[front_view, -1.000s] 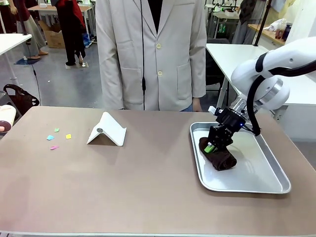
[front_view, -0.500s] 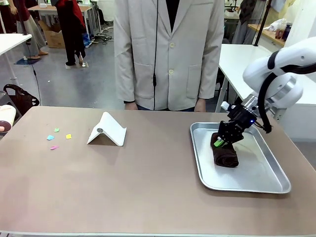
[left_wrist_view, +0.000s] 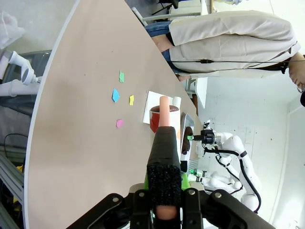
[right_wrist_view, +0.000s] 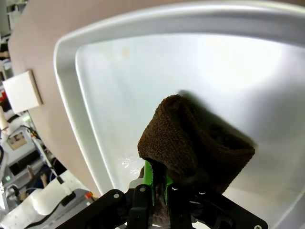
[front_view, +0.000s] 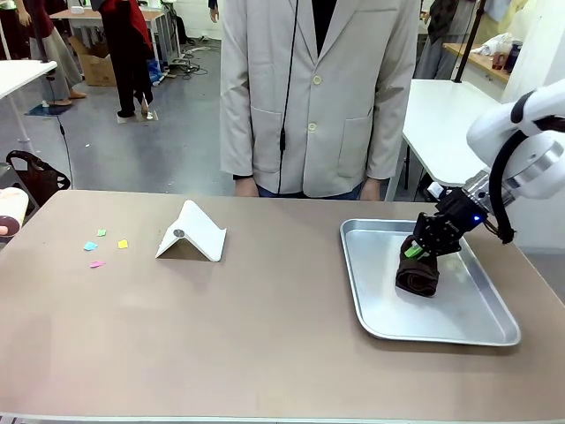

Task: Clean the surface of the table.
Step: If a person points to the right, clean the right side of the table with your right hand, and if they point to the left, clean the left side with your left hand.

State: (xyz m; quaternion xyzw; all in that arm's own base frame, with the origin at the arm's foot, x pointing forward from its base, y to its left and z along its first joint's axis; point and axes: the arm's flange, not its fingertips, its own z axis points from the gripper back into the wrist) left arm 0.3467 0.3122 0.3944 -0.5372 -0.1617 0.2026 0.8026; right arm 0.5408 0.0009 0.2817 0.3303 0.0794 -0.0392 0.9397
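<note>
At the silver metal tray (front_view: 477, 311), the right gripper (front_view: 413, 253) has its jaws clenched on a dark brown terry cloth (front_view: 418, 279), which a shallow bite could let drop; the left gripper (left_wrist_view: 164, 190) jaws grasp a black foam-sleeved tool (left_wrist_view: 164, 152).

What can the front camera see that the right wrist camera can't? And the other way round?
Front camera: a person in a pale jacket behind the table, and little coloured paper bits lying on it. Right wrist camera: up close, a green pad of the right hand tucked into a fold of the fuzzy brown cloth. Both: the cloth in that hand, the metal tray, the white stand and the brown table.
</note>
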